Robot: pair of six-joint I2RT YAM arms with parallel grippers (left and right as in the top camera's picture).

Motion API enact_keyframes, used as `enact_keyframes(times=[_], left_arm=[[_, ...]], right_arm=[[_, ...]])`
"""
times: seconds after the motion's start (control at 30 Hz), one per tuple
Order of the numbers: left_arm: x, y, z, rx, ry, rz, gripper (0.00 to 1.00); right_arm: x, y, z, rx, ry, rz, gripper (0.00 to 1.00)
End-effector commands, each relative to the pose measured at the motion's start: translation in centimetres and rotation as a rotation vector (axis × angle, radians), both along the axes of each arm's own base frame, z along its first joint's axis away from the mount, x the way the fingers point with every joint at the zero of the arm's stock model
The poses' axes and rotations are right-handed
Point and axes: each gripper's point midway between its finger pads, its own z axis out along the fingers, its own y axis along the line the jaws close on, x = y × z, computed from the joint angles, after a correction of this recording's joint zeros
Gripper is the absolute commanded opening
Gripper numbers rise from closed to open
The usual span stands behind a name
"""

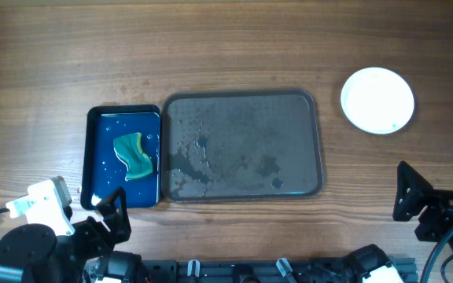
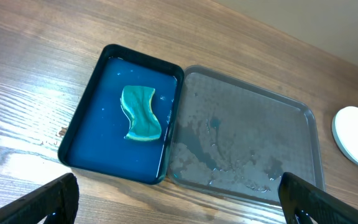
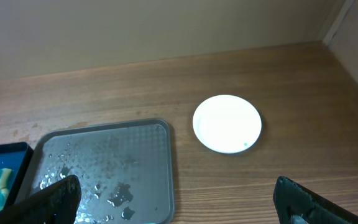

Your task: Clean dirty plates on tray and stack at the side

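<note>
The white plates (image 1: 377, 100) sat piled at two o'clock off the wet tray (image 1: 242, 145), so the left gripper (image 2: 178, 186) at eight and right gripper (image 3: 176, 186) at four rested, jaws spread.

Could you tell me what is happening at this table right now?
Neither arm is handling anything: the left gripper and right gripper hang open near the table's front edge. The grey tray is wet and holds nothing. The white plates sit on the table to its right; their number cannot be told. A teal sponge lies in the blue tray.
</note>
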Motion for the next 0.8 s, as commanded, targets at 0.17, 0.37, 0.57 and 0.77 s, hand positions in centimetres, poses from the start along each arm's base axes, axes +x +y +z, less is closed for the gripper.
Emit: enact_keyframes(times=[0.17, 0.37, 0.57, 0.77], left_arm=[[-0.1, 0.2, 0.2, 0.01, -0.011, 0.003, 1.0], [-0.1, 0.2, 0.2, 0.012, -0.012, 0.004, 1.0], [2.6, -0.1, 4.1, -0.011, -0.202, 0.009, 1.0], [7.0, -0.3, 9.9, 0.004, -0.58, 0.011, 1.0]], right_arm=[[-0.1, -0.3, 0.1, 0.006, -0.006, -0.016, 1.0], [-0.1, -0.3, 0.1, 0.006, -0.006, -0.016, 1.0], [-0.1, -0.3, 0.1, 0.006, -0.006, -0.016, 1.0], [-0.1, -0.3, 0.1, 0.006, -0.006, -0.016, 1.0]])
